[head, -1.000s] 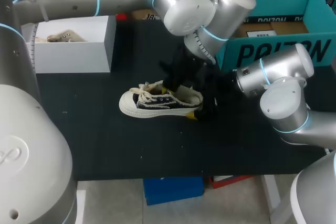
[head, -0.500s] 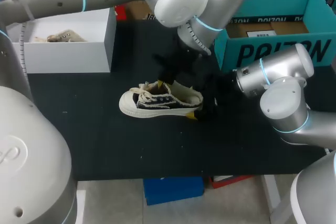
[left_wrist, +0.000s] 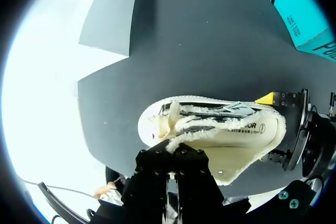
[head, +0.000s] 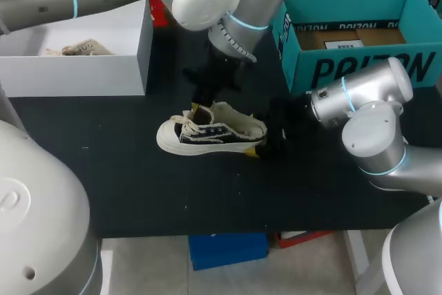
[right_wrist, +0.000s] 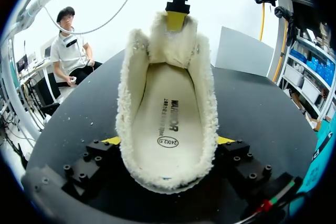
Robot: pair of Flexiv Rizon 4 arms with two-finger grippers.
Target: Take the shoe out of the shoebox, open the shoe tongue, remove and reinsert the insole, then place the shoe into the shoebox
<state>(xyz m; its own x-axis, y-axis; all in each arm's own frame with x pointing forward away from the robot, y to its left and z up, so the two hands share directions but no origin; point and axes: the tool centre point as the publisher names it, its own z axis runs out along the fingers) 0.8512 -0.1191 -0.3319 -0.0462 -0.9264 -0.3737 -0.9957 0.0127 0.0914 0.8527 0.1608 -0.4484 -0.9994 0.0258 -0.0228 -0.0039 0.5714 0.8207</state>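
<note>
A cream and black sneaker [head: 210,135] lies on its sole on the black table [head: 138,184], toe toward the left. My left gripper [head: 198,108] hangs over the laces, shut on the fleecy tongue [right_wrist: 173,45] and holding it up and forward. In the left wrist view the shoe [left_wrist: 226,135] lies just ahead of that gripper [left_wrist: 169,156]. My right gripper [head: 266,139] has a finger on each side of the heel and grips it. The right wrist view looks into the shoe, where the insole [right_wrist: 168,124] lies flat.
A white shoebox [head: 97,74] at the back left holds another shoe [head: 76,50]. A teal shoebox [head: 359,67] stands open at the back right, close to my right arm. Bare table lies in front of the sneaker.
My left arm has swung left and back, drawing the tongue from mid-shoe toward the toe. The sneaker and my right arm have stayed put.
</note>
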